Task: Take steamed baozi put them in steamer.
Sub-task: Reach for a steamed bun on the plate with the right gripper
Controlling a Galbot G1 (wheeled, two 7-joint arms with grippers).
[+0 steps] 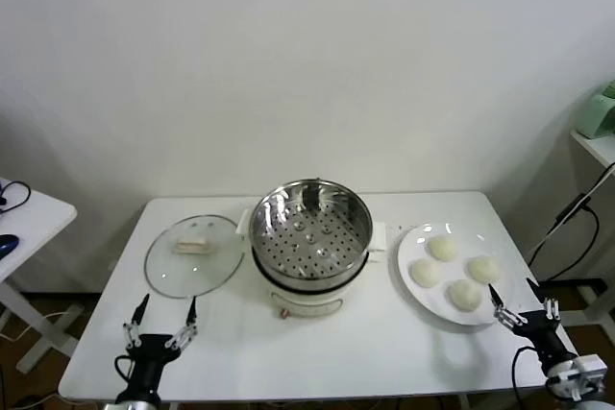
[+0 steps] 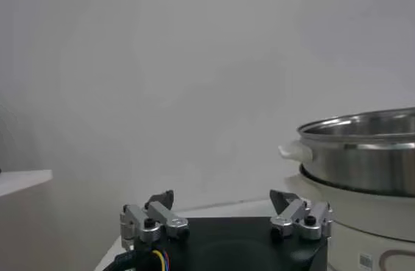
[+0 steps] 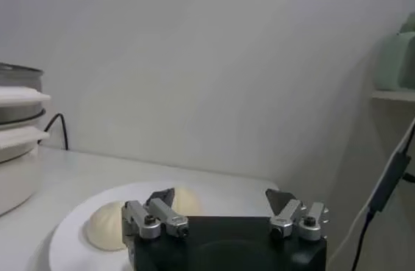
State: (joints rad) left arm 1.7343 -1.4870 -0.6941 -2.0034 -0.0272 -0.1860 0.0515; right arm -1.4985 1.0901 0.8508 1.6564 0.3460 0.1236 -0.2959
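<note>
1. Four baozi (image 1: 454, 272) sit on a white plate (image 1: 407, 254) at the desk's 3 o'clock side, packed close: far one at 12 on the plate, two mid, near one at 6. None moved yet by the look of it.
2. Steamer (image 1: 310, 228) at desk centre, steel pot on a cream cooker base, perforated tray bare, nothing loaded. It's at 9 o'clock from the plate, just beside its rim.
3. Glass lid (image 1: 194, 254) lies flat on the desk at 9 o'clock of the steamer, pale handle up. Already off, so the pot is clear to load.
4. Right claw (image 1: 519, 300) at 5 o'clock of the plate, near the desk edge, fingers spread wide, holding nothing. Nearest bun is just ahead of it.
5. Left claw (image 1: 165, 315) at 6 o'clock of the lid, near the front desk edge, fingers also wide, empty, idle.
6. Risks, judged:
   - buns soft; a hard squeeze dents or tears the dough.
   - buns crowded; wide fingers coming down on one could shove its neighbour toward the plate rim.
   - steamer wall stands high beside the plate; a low carry could clip the rim or side handle and drop the bun.
   - late release could land the bun on the rim instead of the tray.
</note>
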